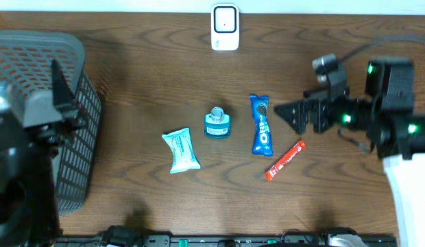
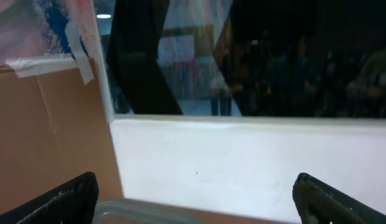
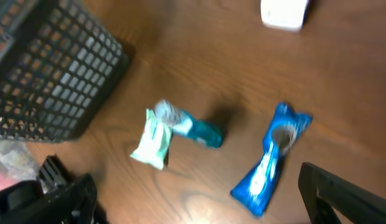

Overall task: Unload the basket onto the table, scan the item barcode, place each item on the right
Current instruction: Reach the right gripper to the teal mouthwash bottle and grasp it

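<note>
Blue biscuit pack lay on the table mid-right, both grippers spread wide with nothing in them

The pack lay lengthwise, well apart from the white scanner standing at the far edge. Just to its left lay a teal bottle, then a pale green pack. A red stick packet lay slanted beside the biscuit pack's near end. The right gripper hung just to the right of the biscuit pack, pointing at it without touching, jaws fully apart. A grey mesh basket stood at the left edge. The left gripper sat over the basket, fingers far apart, its camera facing a white wall
</note>
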